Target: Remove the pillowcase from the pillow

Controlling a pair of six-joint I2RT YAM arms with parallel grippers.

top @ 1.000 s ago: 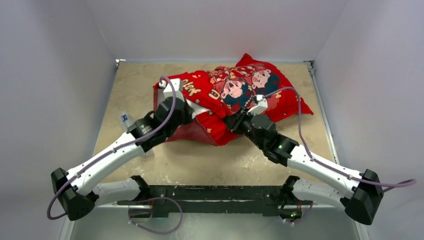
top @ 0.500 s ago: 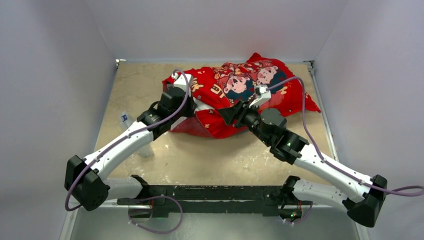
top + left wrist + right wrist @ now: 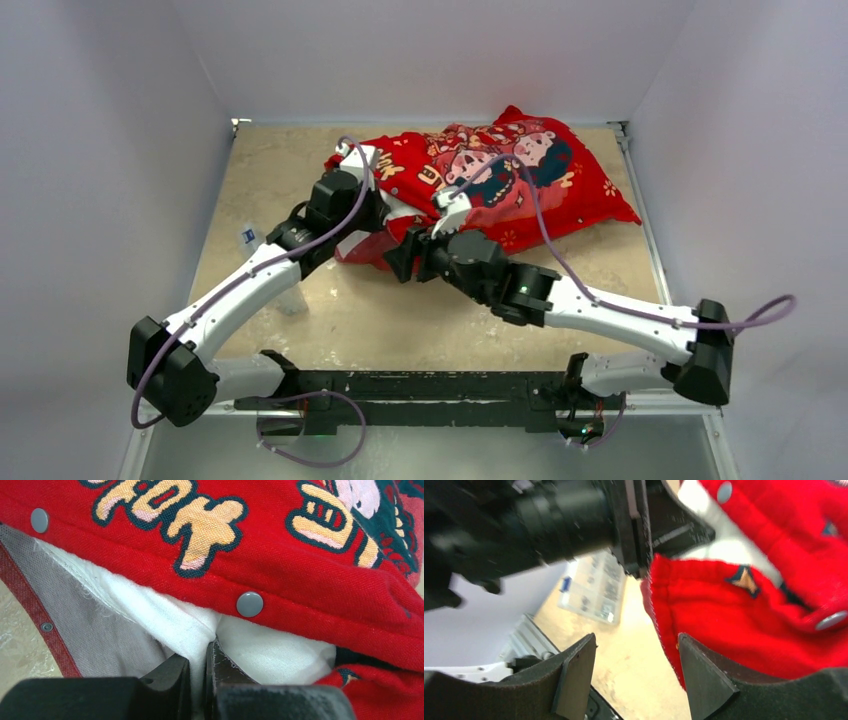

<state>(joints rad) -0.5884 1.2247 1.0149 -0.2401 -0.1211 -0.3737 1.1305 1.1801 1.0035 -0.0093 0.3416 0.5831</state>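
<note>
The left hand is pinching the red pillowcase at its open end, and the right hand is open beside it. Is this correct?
Not quite: in the left wrist view the left hand is shut on the white pillow, not the red pillowcase. The right hand is open beside it.

Before my arms, a beige marbled table (image 3: 430,312) carries the pillow (image 3: 280,652) in its red pillowcase (image 3: 590,195) and a clear packet (image 3: 595,594).

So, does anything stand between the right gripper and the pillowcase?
Nothing visible does. The open right gripper faces the pillowcase edge directly, with only bare table in the gap. The left gripper, shut on the pillow, sits close beside that edge but not between.
</note>
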